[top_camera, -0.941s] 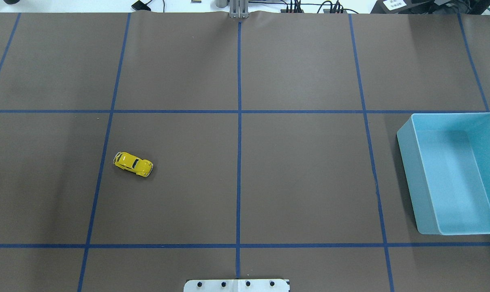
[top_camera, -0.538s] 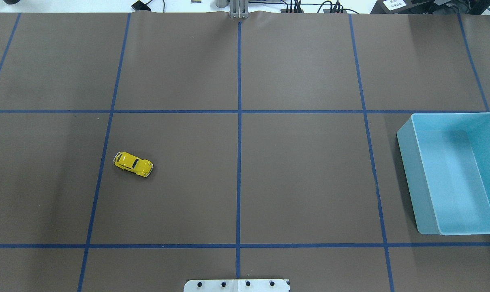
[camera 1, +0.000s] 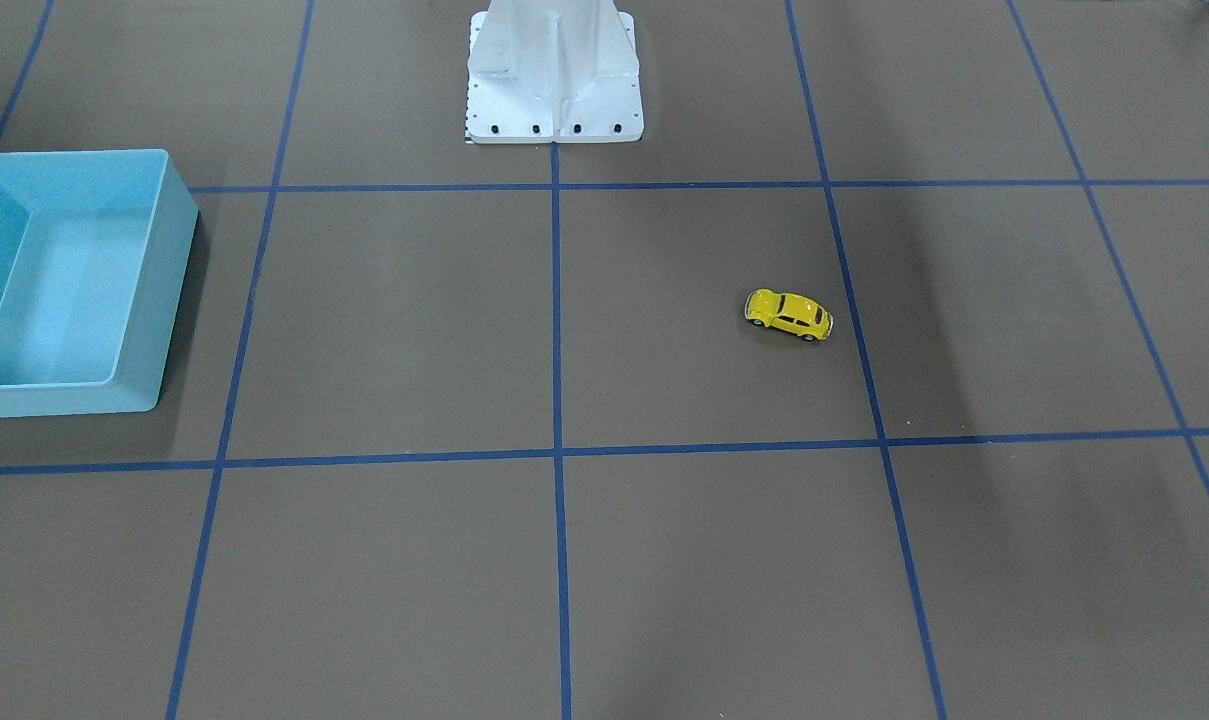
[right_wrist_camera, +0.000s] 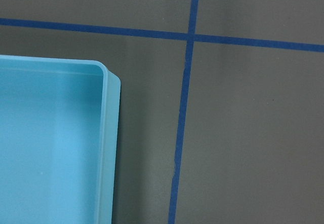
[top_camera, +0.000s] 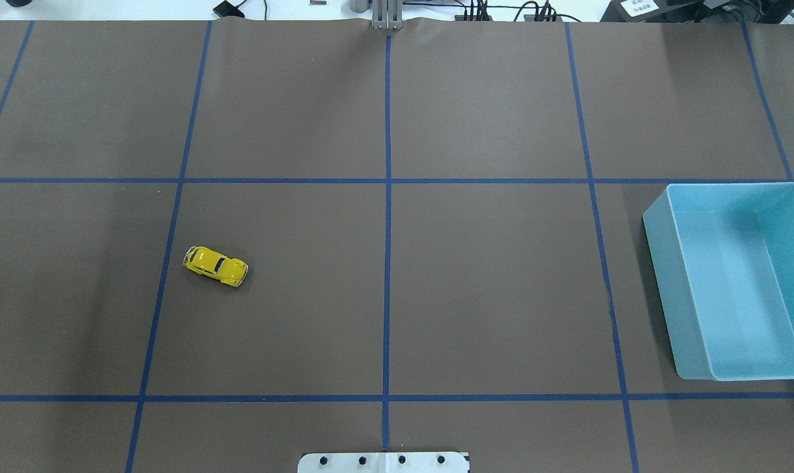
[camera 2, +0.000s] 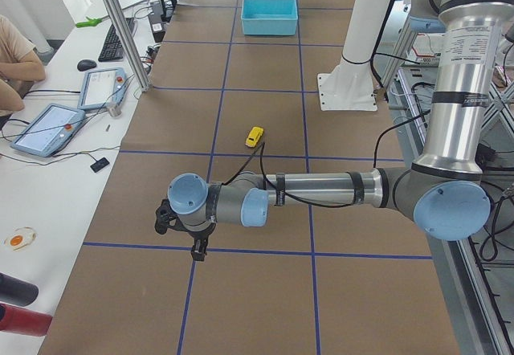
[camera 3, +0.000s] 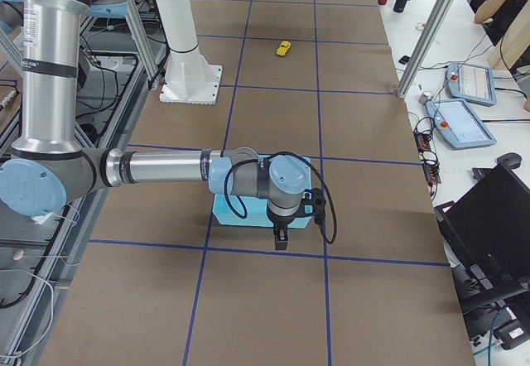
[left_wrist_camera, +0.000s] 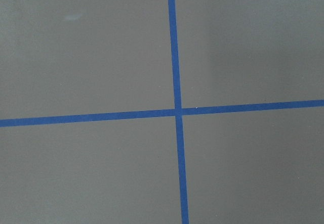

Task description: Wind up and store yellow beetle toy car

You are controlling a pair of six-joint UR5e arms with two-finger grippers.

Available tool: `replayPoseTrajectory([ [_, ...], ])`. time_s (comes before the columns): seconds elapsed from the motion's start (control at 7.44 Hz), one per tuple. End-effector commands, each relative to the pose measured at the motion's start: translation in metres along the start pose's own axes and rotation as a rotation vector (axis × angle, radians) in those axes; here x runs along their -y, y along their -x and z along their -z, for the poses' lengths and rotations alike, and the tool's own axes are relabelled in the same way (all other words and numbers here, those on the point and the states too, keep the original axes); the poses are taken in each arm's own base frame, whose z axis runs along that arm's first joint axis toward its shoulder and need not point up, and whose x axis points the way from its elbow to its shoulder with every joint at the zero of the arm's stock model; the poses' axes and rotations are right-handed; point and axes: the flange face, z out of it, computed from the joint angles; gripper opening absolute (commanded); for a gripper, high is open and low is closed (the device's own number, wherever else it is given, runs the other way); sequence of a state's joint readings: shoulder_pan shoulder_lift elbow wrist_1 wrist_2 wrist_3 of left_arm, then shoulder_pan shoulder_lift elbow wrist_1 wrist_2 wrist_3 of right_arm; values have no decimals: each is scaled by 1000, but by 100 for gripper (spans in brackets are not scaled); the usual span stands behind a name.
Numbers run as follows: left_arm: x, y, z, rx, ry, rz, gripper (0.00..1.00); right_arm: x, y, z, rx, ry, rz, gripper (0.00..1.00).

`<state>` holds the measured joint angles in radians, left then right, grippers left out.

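Note:
The yellow beetle toy car [top_camera: 216,265] stands on its wheels on the brown mat, left of centre in the overhead view; it also shows in the front view [camera 1: 788,314] and both side views [camera 2: 254,136] [camera 3: 283,48]. My left gripper [camera 2: 195,246] hangs over a blue tape crossing, well short of the car, and shows only in the left side view, so I cannot tell if it is open. My right gripper [camera 3: 281,239] hangs by the light blue bin's corner, seen only in the right side view; I cannot tell its state.
The light blue bin [top_camera: 662,289] is empty at the table's right edge [camera 1: 169,290] [right_wrist_camera: 109,148]. The white robot base [camera 1: 554,100] stands at the middle of the near edge. Blue tape lines grid the mat. Operators' tablets [camera 2: 48,126] lie beyond the far edge.
The car and the bin have not moved. The shadow on the bin's floor has shifted a little.

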<state>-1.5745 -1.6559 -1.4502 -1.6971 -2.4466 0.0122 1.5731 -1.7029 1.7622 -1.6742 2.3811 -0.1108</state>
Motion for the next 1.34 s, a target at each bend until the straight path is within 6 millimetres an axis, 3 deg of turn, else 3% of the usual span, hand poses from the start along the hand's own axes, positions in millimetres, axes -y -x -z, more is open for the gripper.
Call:
replayPoseTrajectory([
  [0.0,42,-54,37,5,-71,-111,99,0,-1,2,4,-6,-2,100],
  [0.13,40,-91,46,-5,-98,-192,99,2,-3,0,3,-3,-7,100],
  [0.27,41,-132,44,-11,-98,-268,99,6,0,4,3,-10,-2,100],
  [0.4,38,-185,34,-33,-86,-361,99,6,1,4,3,-11,-4,100],
  [0.67,23,-266,25,-74,-78,-514,99,-7,-9,-6,3,11,-24,100],
  [0.94,-14,-372,5,-87,-68,-730,99,-10,-13,-10,2,18,-34,100],
  [1.08,-43,-428,-11,-55,-79,-850,99,-11,-17,-12,3,22,-42,100],
  [1.21,-72,-471,-25,-23,-94,-950,99,-12,-23,-15,4,30,-52,100],
])
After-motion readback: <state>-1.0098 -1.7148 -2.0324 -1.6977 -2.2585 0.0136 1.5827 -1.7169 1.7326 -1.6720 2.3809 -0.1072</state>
